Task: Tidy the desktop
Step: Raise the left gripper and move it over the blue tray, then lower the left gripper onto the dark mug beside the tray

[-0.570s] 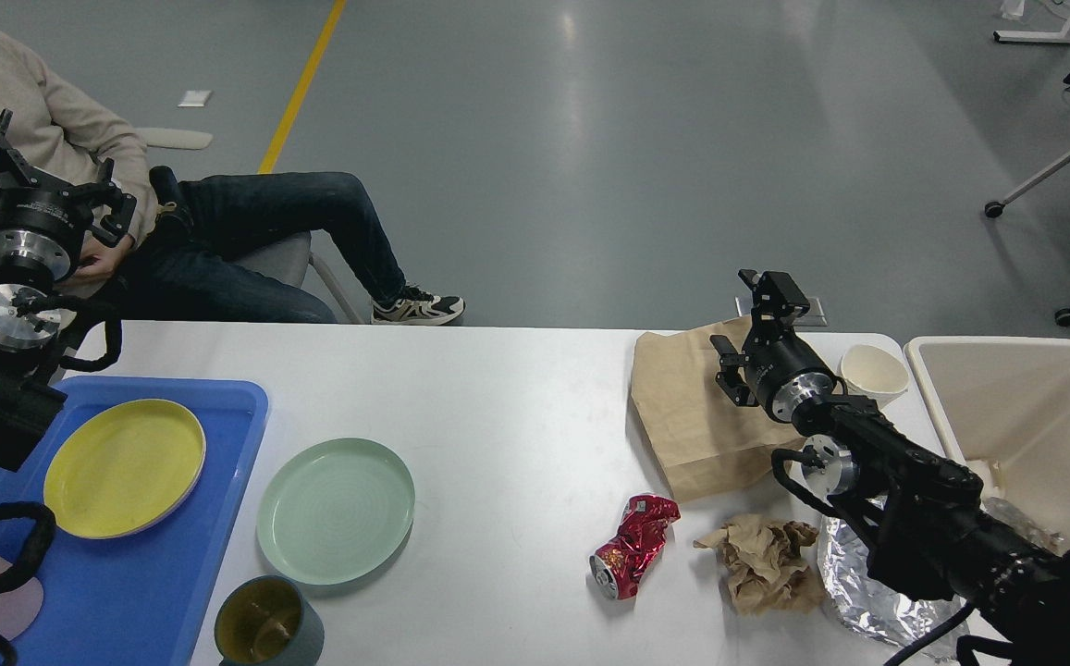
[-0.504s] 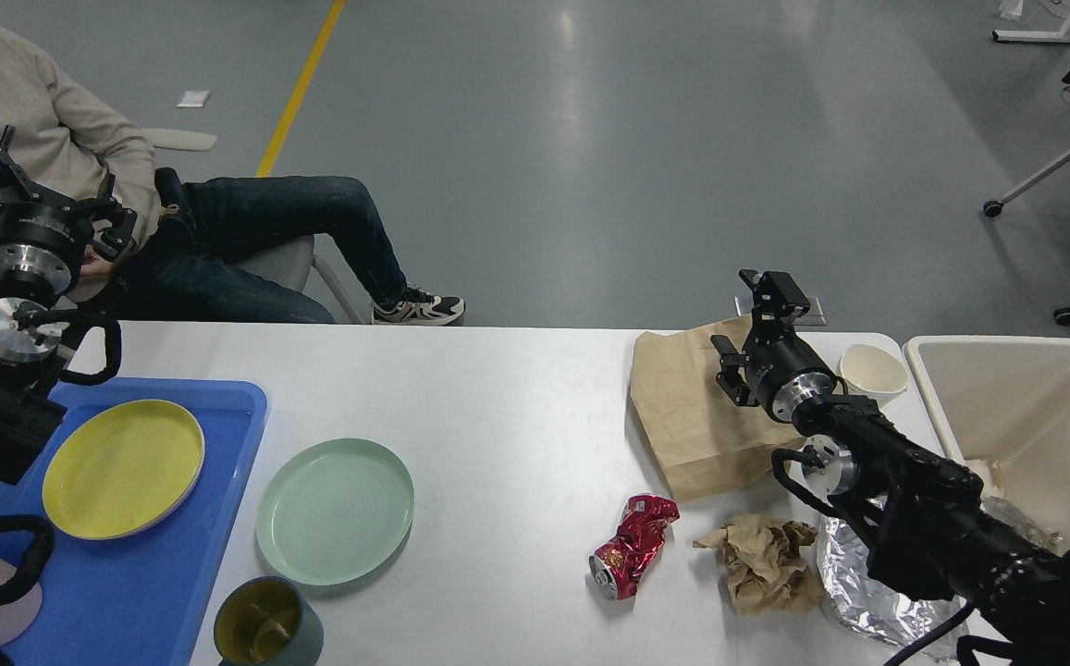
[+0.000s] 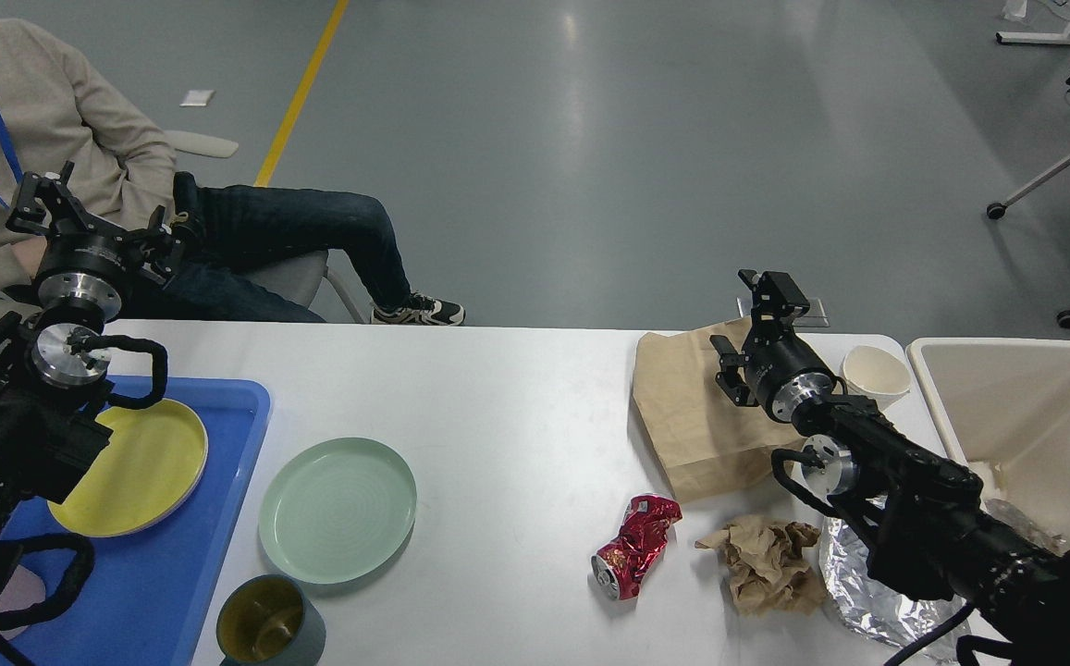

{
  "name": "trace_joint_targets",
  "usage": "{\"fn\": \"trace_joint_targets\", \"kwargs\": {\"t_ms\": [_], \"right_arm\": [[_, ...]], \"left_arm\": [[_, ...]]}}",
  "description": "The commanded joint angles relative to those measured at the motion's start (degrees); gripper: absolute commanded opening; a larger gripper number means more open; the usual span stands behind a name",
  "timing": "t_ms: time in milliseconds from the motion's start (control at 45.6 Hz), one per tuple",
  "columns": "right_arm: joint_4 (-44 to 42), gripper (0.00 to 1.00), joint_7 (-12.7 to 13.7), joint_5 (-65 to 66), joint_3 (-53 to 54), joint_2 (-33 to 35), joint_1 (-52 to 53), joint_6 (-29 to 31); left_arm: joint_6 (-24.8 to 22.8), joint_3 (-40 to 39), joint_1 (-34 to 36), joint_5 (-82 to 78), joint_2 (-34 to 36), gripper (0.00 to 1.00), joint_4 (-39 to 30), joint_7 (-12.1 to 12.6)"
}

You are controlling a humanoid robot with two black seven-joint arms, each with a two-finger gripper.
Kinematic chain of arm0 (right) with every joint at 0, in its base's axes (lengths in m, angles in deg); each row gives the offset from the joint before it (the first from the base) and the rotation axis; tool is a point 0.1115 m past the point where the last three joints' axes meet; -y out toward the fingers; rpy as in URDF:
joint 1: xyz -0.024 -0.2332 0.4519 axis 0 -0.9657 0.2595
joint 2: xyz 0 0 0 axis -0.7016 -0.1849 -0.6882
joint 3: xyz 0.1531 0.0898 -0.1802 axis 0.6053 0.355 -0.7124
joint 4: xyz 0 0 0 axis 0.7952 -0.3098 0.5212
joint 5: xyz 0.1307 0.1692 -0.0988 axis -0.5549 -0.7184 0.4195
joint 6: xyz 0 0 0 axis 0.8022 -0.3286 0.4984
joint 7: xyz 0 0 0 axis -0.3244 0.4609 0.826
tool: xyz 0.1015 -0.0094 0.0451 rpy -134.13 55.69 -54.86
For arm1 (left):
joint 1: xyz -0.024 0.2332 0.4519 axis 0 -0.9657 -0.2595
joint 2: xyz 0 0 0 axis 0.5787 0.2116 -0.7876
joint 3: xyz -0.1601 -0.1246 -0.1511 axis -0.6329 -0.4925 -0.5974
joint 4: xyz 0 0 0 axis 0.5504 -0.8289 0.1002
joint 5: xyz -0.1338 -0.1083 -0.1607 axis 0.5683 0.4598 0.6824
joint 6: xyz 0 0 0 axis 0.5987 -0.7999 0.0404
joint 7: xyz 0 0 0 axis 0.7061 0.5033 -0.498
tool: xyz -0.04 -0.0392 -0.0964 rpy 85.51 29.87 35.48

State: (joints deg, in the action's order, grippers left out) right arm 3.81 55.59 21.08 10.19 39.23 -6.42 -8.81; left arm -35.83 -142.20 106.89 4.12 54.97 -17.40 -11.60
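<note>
The white desktop carries dishes on the left and rubbish on the right. My left gripper is open and empty, above the far left edge of the desktop, beyond the blue tray. My right gripper is open and empty, hovering over a flat brown paper bag. A crushed red can, crumpled brown paper and crumpled foil lie near the front right. The foil is partly hidden by my right arm.
A yellow plate lies on the tray. A green plate and a dark mug sit beside it. A paper cup stands by a cream bin at the right edge. A seated person is behind the table's left end.
</note>
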Motion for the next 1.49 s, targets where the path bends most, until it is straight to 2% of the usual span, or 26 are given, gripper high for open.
{"fn": "trace_joint_targets", "kwargs": {"t_ms": [0,110,285,504,680,877,943,1118,1271,1469], "right_arm": [[-0.03,1.0,0.01,-0.01,0.0,0.0,0.0,0.0],[-0.03,1.0,0.01,-0.01,0.0,0.0,0.0,0.0],[-0.03,1.0,0.01,-0.01,0.0,0.0,0.0,0.0],[-0.03,1.0,0.01,-0.01,0.0,0.0,0.0,0.0],[-0.03,1.0,0.01,-0.01,0.0,0.0,0.0,0.0],[-0.03,1.0,0.01,-0.01,0.0,0.0,0.0,0.0],[-0.03,1.0,0.01,-0.01,0.0,0.0,0.0,0.0],[-0.03,1.0,0.01,-0.01,0.0,0.0,0.0,0.0],[-0.03,1.0,0.01,-0.01,0.0,0.0,0.0,0.0],[-0.03,1.0,0.01,-0.01,0.0,0.0,0.0,0.0]], "left_arm": [[-1.94,1.81,-0.39,-0.12,-0.58,0.96,-0.78,0.15],[-5.98,12.09,-0.22,-0.12,0.38,0.96,-3.76,0.15],[-11.61,29.93,0.4,-0.3,0.91,0.96,-3.94,0.06],[-13.37,44.96,1.28,-0.3,4.95,0.96,-4.3,0.06],[-12.76,68.76,6.02,-0.39,5.48,0.96,-4.3,0.15],[-16.09,98.56,13.22,-0.83,5.66,0.96,-5.0,0.41],[-20.21,105.86,16.47,-1.0,6.01,0.96,-8.5,0.33],[-36.03,119.05,27.99,-1.7,7.59,0.96,-18.7,0.41],[-36.2,129.61,37.92,-4.25,4.44,0.96,-27.31,0.15],[-36.2,134.53,45.57,-4.69,2.5,0.96,-36.02,0.32]]}}
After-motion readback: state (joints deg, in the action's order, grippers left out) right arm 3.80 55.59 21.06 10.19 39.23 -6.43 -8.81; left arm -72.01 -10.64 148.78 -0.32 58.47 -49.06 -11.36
